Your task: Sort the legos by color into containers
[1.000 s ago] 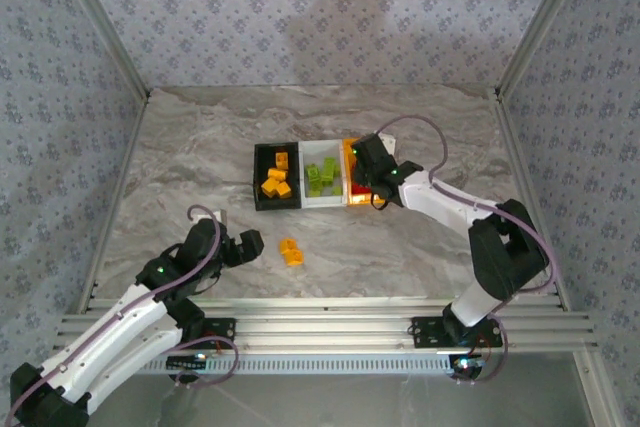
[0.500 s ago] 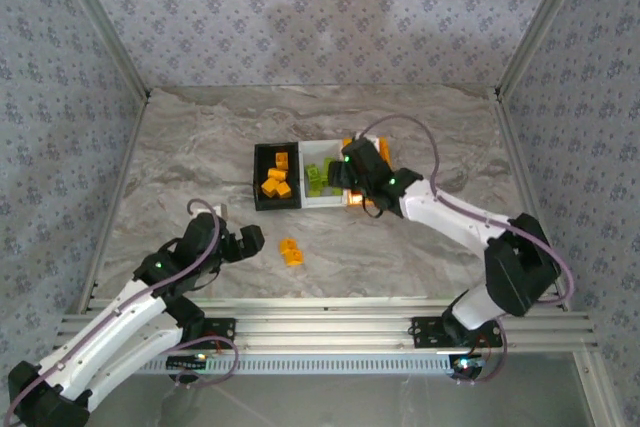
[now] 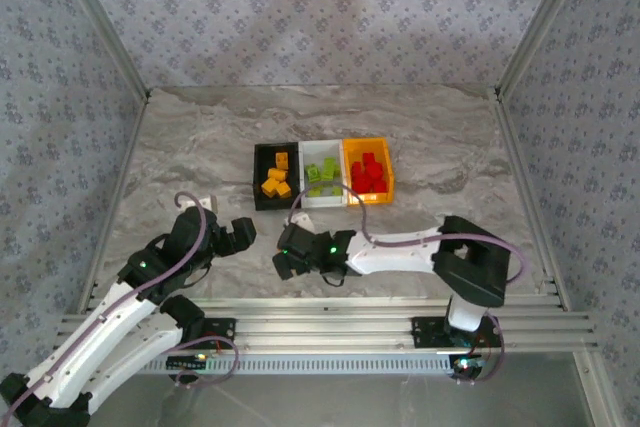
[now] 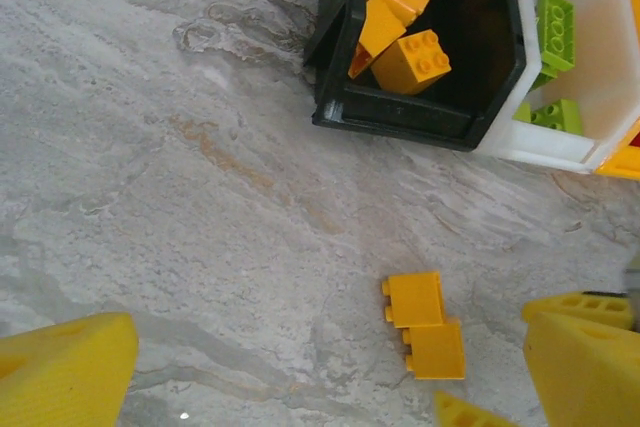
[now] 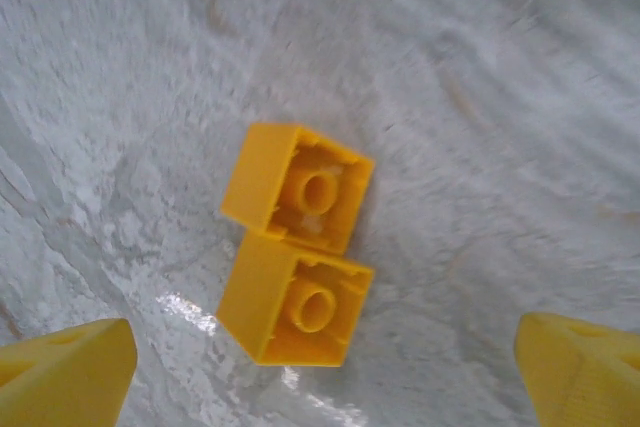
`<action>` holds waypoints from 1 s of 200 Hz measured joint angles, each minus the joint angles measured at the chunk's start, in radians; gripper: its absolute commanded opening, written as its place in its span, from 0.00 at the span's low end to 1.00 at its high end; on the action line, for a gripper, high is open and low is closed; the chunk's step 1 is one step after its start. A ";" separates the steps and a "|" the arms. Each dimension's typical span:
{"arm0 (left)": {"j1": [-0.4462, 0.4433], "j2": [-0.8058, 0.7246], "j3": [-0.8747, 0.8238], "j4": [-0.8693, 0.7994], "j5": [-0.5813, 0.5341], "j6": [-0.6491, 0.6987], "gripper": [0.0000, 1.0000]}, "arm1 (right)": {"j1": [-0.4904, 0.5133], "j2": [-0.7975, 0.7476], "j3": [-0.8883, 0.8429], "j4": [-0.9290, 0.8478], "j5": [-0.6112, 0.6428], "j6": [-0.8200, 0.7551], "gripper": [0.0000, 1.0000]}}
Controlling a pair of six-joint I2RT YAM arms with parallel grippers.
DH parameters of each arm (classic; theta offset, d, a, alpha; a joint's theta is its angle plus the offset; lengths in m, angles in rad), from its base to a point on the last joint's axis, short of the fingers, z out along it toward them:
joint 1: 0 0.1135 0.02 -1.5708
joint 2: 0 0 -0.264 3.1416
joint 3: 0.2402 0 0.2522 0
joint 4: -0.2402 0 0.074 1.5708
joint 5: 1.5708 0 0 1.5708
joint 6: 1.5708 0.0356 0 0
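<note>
Two orange-yellow legos (image 5: 298, 247) lie touching on the marble, on their sides with the hollow undersides toward the right wrist camera; the left wrist view has them (image 4: 425, 324) too. My right gripper (image 3: 289, 257) hovers open directly above them (image 5: 320, 377), covering them in the top view. A little to their left, my left gripper (image 3: 238, 234) is open and empty (image 4: 320, 387). The containers stand in a row behind: the black bin (image 3: 258, 177) holds orange-yellow legos (image 4: 405, 47), the white bin (image 3: 322, 201) green ones (image 4: 555, 27), and the orange-yellow bin (image 3: 389, 175) red ones.
The right arm (image 3: 400, 252) stretches leftward along the table's front. An aluminium rail (image 3: 320, 319) runs along the near edge. Patterned walls close in the left, right and back sides.
My right arm has swung from the orange-yellow bin down and left to above the two loose legos, and its jaws have opened wide. The left gripper has shifted slightly.
</note>
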 measured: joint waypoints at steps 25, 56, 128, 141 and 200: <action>0.003 -0.005 0.000 -0.010 0.000 0.000 0.99 | 0.022 0.063 0.035 -0.009 0.025 0.005 0.91; 0.006 -0.005 0.000 -0.015 0.000 0.000 1.00 | 0.022 0.100 0.068 -0.028 0.055 0.007 0.80; 0.013 -0.005 -0.004 -0.015 0.001 -0.001 1.00 | 0.010 0.145 0.093 -0.061 0.093 0.009 0.49; 0.013 -0.005 -0.004 -0.014 0.004 0.000 0.99 | 0.010 0.145 0.093 -0.058 0.093 0.013 0.46; 0.019 -0.005 -0.018 -0.014 0.016 -0.001 0.99 | 0.010 0.080 0.025 -0.040 0.097 0.014 0.38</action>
